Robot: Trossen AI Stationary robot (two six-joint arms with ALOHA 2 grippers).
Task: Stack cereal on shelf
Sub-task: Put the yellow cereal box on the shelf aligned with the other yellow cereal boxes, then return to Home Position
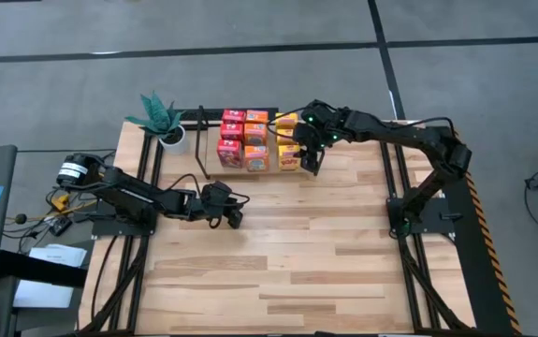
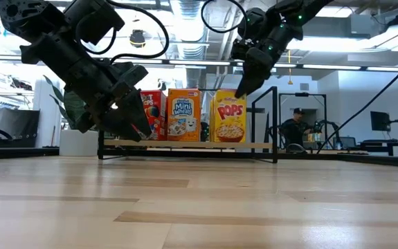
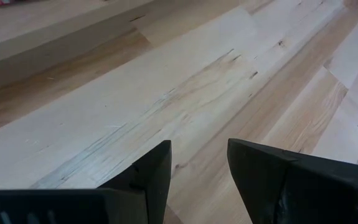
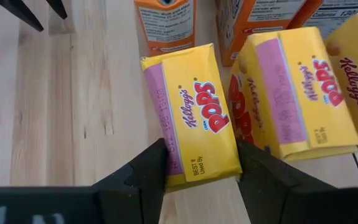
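Fingers [image 4: 144, 171] of your right gripper [image 4: 202, 180] were clamped on a yellow cereal box [image 4: 193, 115], one dark finger against each of its long sides, with the printed top face toward the wrist camera. You had that gripper [image 1: 312, 161] at the shelf [image 1: 190, 116], at the yellow end of the rows, farthest from the potted plant [image 1: 163, 120]. From the low camera the gripper [image 2: 243, 86] hung above the front yellow box [image 2: 230, 119], which stood upright on the shelf's wooden base [image 2: 185, 144] beside an orange box [image 2: 183, 115] and a red box [image 2: 154, 111]. From overhead, the red boxes [image 1: 231, 133] sat nearest the plant, the orange boxes [image 1: 255, 140] in the middle and the yellow boxes [image 1: 288, 140] at the far end, all within the shelf's black rods. Two more yellow boxes [image 4: 294, 87] lay just beside the held one.

Your left gripper [image 1: 233, 212] waited low over the bare worktop [image 1: 287, 253], in front of the shelf and clear of it. Its fingers [image 3: 146, 180] stood apart with nothing between them, only wood planks showing beyond.
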